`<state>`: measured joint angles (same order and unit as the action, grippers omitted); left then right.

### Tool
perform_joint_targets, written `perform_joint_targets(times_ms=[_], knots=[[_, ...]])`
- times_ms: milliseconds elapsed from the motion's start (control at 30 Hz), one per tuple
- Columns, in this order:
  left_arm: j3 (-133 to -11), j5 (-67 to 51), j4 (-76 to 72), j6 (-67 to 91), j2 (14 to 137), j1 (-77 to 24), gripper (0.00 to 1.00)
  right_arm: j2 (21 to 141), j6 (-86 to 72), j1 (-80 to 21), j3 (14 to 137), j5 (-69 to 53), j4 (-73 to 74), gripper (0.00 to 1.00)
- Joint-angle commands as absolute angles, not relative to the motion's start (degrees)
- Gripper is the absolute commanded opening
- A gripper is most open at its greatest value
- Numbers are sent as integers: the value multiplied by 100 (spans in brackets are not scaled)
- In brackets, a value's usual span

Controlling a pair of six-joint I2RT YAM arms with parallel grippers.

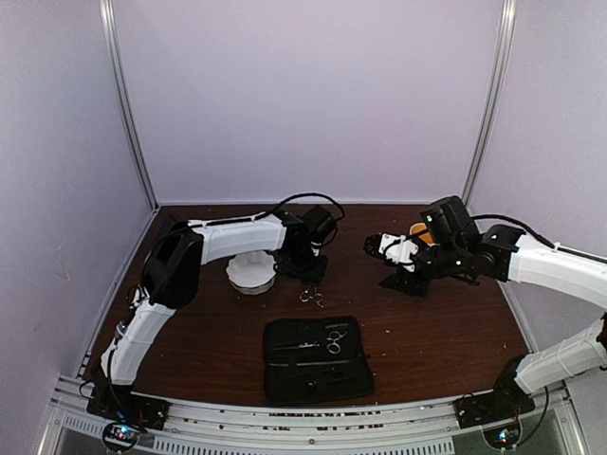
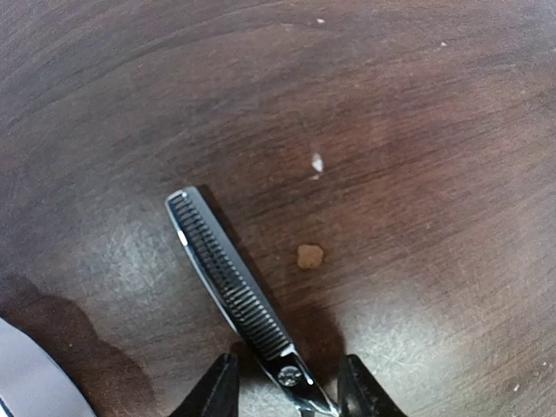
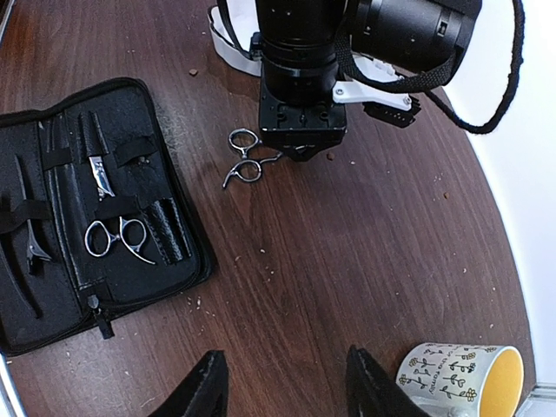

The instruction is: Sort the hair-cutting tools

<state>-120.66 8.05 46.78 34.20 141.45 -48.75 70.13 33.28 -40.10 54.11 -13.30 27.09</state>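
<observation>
One pair of silver scissors [image 2: 228, 276] lies on the brown table, its toothed blade pointing away in the left wrist view. My left gripper [image 2: 287, 382] is open, with a finger on each side of the scissors' pivot and not closed on it. The ring handles [image 3: 243, 158] stick out beside that gripper [image 3: 300, 155] in the right wrist view, and they also show from the top [image 1: 311, 297]. A second pair of scissors [image 3: 113, 234] and a thin dark clip [image 3: 28, 221] sit strapped in the open black case [image 3: 174, 287]. My right gripper [image 3: 282, 382] is open and empty above bare table.
The black case [image 1: 318, 379] lies open near the front edge. A white scalloped bowl [image 1: 251, 272] stands left of the left gripper. A flowered mug with a yellow inside [image 3: 456, 378] lies near the right gripper. Crumbs dot the table.
</observation>
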Motion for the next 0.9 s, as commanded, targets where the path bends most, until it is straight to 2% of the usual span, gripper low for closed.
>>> perform_joint_targets(times_ms=[0,100,233,600,867], knots=[[-12178,660,4609,3389,14230,-4852,36,7057,3397,-3983,5379,-1387,2621,47],[-12052,511,4605,3283,14195,-4851,25,7073,3406,-3980,5379,-1384,2619,47],[-11620,406,4610,3087,13932,-4869,19,7075,3418,-3981,5368,-1371,2628,48],[-10235,78,5089,1848,13010,-4886,12,7147,3452,-3984,5377,-1421,2654,47],[-9185,125,5266,1251,12371,-4913,10,7152,3476,-3981,5377,-1411,2668,47]])
